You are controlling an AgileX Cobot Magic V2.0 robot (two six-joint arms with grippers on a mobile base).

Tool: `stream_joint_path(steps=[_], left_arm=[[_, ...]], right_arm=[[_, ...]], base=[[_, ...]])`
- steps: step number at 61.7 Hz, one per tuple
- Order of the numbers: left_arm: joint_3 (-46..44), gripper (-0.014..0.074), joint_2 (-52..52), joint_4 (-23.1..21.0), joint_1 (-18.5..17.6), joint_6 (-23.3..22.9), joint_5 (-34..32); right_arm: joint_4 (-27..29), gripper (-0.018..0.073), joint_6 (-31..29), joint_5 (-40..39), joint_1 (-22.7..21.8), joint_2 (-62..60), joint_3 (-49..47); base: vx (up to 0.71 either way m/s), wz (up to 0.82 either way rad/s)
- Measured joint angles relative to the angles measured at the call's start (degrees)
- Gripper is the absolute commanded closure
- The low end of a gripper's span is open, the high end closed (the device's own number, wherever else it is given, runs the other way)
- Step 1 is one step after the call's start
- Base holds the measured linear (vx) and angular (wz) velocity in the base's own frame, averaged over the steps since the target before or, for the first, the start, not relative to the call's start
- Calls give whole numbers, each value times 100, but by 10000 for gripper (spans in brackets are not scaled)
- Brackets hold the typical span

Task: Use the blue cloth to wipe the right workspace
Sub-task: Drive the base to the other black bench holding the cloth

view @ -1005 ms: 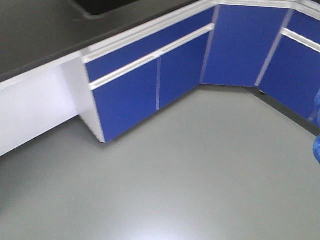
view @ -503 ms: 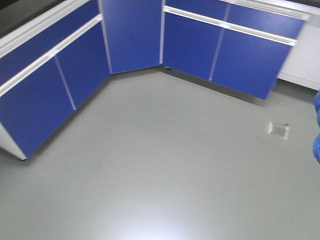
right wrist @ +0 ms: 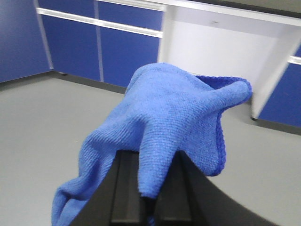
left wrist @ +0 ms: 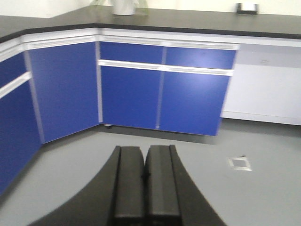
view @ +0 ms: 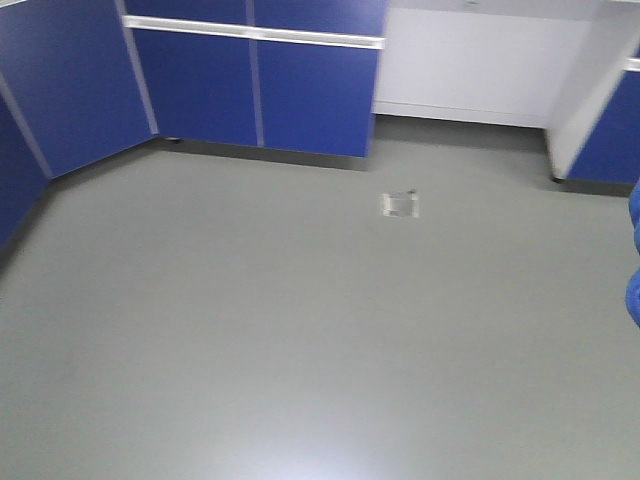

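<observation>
In the front-facing view, the small royal-blue woven cloth (view: 634, 262) shows only as a sliver at the 3 o'clock edge, above bare grey floor (view: 300, 330) and well apart from any benchtop, so a slip here would probably drop it on the floor. In the left wrist view, the black left gripper (left wrist: 145, 153) has its jaws pressed together on nothing. The wide matte black benchtop (left wrist: 197, 21), apparently the right workspace, lies at 12 o'clock. In the right wrist view, the black right gripper (right wrist: 148, 165) is closed on one fold of the cloth, which drapes over the fingertips. The pinch looks shallow, so a jolt or a snag on the counter edge might pull the cloth free. Its long axis runs from the hanging tail at 7 o'clock to a free corner pointing toward 2 o'clock.
</observation>
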Motion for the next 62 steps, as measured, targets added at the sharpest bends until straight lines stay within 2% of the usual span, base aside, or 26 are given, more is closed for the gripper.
stream_joint_path(steps=[32,62], left_arm=[[0,602,0,0,0,0,0],[0,602,0,0,0,0,0]], right_arm=[[0,564,0,0,0,0,0],[-9,564,0,0,0,0,0]], base=[[7,-61],[24,-27]])
